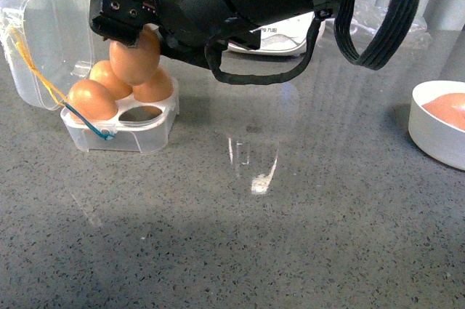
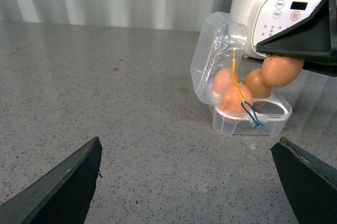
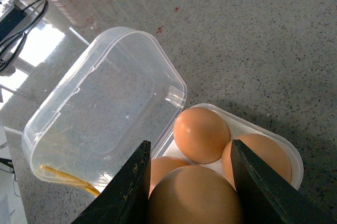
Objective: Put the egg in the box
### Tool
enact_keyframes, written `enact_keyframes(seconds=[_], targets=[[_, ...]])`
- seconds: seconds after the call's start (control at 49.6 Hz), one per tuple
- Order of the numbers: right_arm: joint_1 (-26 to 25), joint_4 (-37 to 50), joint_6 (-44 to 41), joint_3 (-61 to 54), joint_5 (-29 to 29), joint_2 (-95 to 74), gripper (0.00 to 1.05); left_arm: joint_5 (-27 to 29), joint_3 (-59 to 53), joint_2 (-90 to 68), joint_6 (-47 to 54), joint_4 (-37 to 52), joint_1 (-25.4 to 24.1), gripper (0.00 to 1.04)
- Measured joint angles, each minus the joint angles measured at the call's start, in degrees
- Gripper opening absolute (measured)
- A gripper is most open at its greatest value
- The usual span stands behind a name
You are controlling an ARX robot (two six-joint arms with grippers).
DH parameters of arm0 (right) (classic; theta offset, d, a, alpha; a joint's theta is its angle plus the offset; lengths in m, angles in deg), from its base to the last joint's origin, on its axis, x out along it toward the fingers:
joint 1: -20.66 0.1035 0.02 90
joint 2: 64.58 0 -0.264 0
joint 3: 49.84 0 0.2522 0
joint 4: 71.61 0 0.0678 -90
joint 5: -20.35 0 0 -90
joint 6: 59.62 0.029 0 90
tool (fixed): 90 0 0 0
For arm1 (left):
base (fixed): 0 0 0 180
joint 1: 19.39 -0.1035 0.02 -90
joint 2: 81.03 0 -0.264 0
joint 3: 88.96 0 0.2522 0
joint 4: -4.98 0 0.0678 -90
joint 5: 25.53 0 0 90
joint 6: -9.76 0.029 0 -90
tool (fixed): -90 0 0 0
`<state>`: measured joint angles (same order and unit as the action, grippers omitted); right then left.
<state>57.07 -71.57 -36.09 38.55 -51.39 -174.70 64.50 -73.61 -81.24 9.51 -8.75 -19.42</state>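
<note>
Clearance: the grey speckled table (image 1: 290,236) lies bare from the 6 o'clock edge of the front view up to centre, and the box (image 1: 123,134) stands alone at 10 o'clock. Its clear lid (image 1: 43,33) is swung back and stands up on the 9 o'clock side, with a yellow band (image 1: 33,69) and a blue band (image 1: 91,126) trailing over that side. Three eggs fill three slots. The one vacant slot (image 1: 142,113) is at the case's 5 o'clock corner, nearest the robot.

Right gripper (image 1: 131,36): closed narrow on the egg (image 1: 134,56) and holding it by its upper part, directly over the case's vacant slot. Whether this egg touches the eggs in the case cannot be determined.

Left gripper (image 2: 188,153): spread wide and empty, low over bare table, well apart from the case. It faces the box's lid side.

A white bowl (image 1: 429,131) at 3 o'clock holds another egg (image 1: 447,109) and is well apart from the box.

Obstructions: the right arm's black body and cable loop cover the 12 o'clock band of the front view. The frame edge cuts the bowl and the lid. In the right wrist view the held egg covers the vacant slot. A white appliance (image 2: 274,13) behind the box is only partly seen.
</note>
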Motion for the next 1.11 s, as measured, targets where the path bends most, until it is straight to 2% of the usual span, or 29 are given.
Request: enact_keyframes(seconds=[0.444, 0.504, 0.767, 1.11], targets=[[0.0, -1.5, -1.4, 0.0, -0.3, -0.9, 0.41, 0.0, 0.0, 0.0, 0.0, 0.0, 0.0, 0.98], [0.0, -1.3, -1.1, 0.0, 0.4, -1.2, 0.50, 0.0, 0.0, 0.0, 0.0, 0.0, 0.0, 0.98], [-0.3, 0.7, -0.8, -0.9, 0.1, -0.4, 0.99, 0.0, 0.0, 0.0, 0.0, 0.0, 0.0, 0.98], [-2.8, 4.2, 0.3, -8.3, -0.4, 8.6, 0.98, 0.0, 0.0, 0.0, 0.0, 0.0, 0.0, 0.98]])
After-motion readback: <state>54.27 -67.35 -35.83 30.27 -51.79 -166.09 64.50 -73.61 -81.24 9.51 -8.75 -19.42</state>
